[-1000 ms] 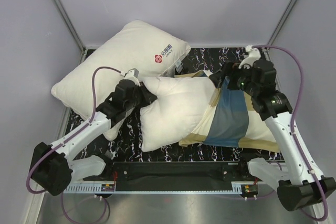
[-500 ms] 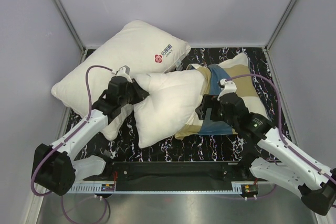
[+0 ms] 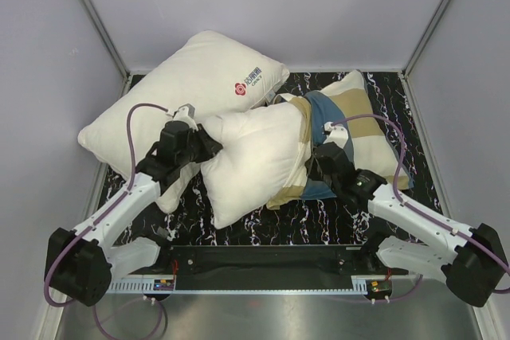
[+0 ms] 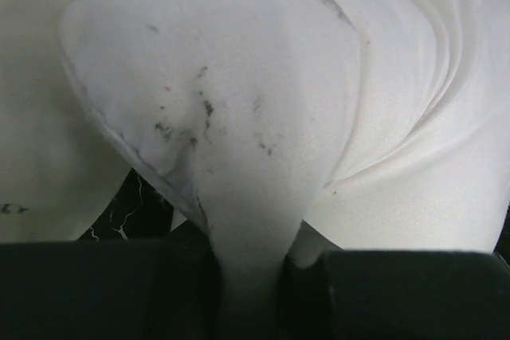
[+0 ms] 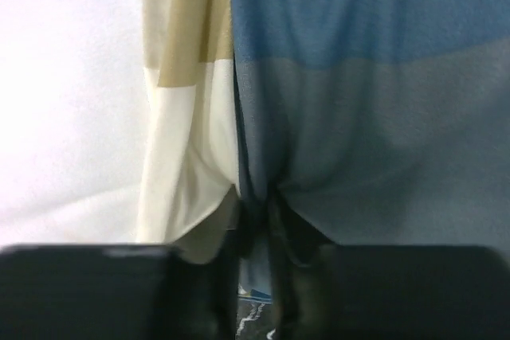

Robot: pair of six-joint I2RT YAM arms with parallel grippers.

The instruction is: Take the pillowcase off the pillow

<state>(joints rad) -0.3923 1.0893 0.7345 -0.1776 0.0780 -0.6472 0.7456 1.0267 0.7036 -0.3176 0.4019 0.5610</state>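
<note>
Mid-strip, both claws have a bite, left regrip comes next

My left gripper (image 4: 247,276) is pinching the bare corner of the pillow (image 3: 251,157), right where it butts up against the logo pillow (image 3: 183,85). My right gripper (image 5: 255,220) looks clamped on the open edge of the pillowcase (image 3: 358,129), which only sheathes the half farthest from the logo pillow. Next, I reckon, I let go with the left and bring it over to the pillowcase edge while the right holds on, low and steady, so the fabric stays put instead of slipping free.
</note>
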